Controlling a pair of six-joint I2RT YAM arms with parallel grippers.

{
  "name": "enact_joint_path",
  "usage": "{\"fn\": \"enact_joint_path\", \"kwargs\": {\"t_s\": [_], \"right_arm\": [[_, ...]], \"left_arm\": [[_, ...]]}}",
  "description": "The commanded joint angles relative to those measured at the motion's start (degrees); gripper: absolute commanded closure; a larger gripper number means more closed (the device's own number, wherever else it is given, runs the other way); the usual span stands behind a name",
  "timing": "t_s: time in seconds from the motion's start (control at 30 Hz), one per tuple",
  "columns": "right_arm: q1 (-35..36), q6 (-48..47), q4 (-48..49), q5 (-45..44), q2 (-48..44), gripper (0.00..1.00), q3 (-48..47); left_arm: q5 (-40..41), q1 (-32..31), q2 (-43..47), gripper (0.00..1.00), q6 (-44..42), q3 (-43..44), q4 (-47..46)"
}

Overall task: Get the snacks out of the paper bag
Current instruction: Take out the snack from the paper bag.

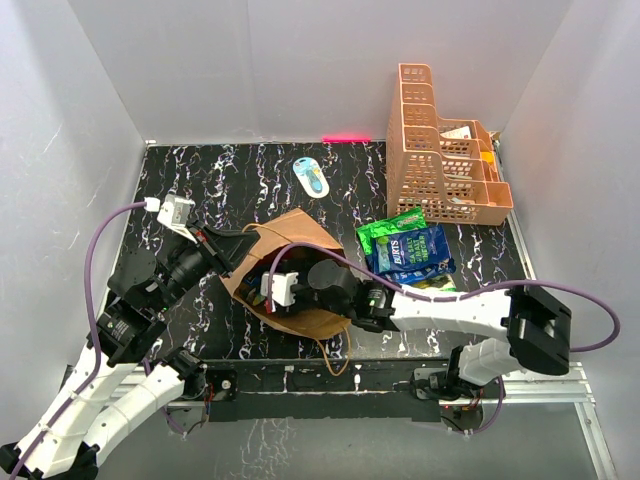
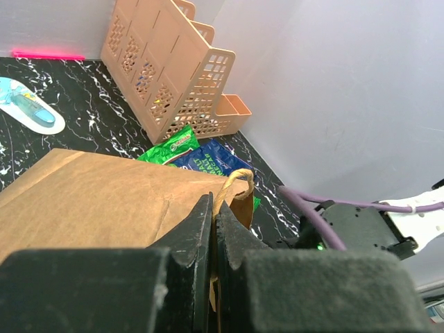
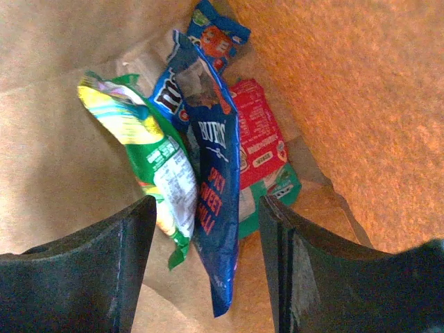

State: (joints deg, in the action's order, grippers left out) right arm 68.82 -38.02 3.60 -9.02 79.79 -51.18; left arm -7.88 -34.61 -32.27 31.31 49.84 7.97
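Brown kraft paper bag (image 1: 300, 228) is lying on its side around the middle of the black marbled table (image 1: 200, 180), mouth turned toward the right arm. Most of the snacks are deep inside it, bunched together. A navy packet (image 3: 215, 201) is out front, with a green-and-yellow packet (image 3: 156, 156) pressed against one side of it and a red packet (image 3: 260, 132) on the other. A bit of a teal packet (image 3: 284, 184) shows below the red one, and an M&M's packet (image 3: 215, 35) sits furthest in.

The right gripper (image 3: 206, 208) is reaching inside the bag with its jaws apart. The navy packet hangs in the gap between them, and as far as I can see it isn't pinched.

The left gripper (image 2: 214, 208) is on the bag's rim by a twisted handle (image 2: 236, 182), jaws squeezed together on the handle.

Just to the right of the bag, outside it, a bright green packet (image 1: 388, 232) and a blue packet (image 1: 412, 252) lie side by side, overlapping. Past those two sits an orange lattice basket (image 1: 440, 160). Beyond the bag, toward the back wall, there's a small blue-white oval thing (image 1: 311, 177).
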Motion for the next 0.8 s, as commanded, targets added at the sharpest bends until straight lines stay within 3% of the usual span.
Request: {"fn": "enact_joint_path", "kwargs": {"t_s": [0.0,0.23,0.53,0.7,0.77], "right_arm": [[-1.92,-2.81,12.69,-2.28,0.81,0.37,0.74],[-6.59,-1.42,23.69,8.15,3.41,0.34,5.20],[-7.19,-2.32,25.20,9.79,10.56,0.33,2.52],[-7.38,-2.64,25.15,8.49,14.76,0.37,-0.28],[-7.64,-2.51,25.09,8.61,16.20,0.44,-1.43]], "left_arm": [[-1.08,0.07,-0.04,1.00,-0.06,2.13,-1.00],[-0.38,0.07,0.27,1.00,0.23,1.93,-1.23],[0.27,0.02,0.11,1.00,-0.35,3.18,0.60],[0.36,0.07,-0.06,1.00,-0.42,3.27,0.82],[0.41,0.07,-0.13,1.00,-0.24,3.17,0.87]]}}
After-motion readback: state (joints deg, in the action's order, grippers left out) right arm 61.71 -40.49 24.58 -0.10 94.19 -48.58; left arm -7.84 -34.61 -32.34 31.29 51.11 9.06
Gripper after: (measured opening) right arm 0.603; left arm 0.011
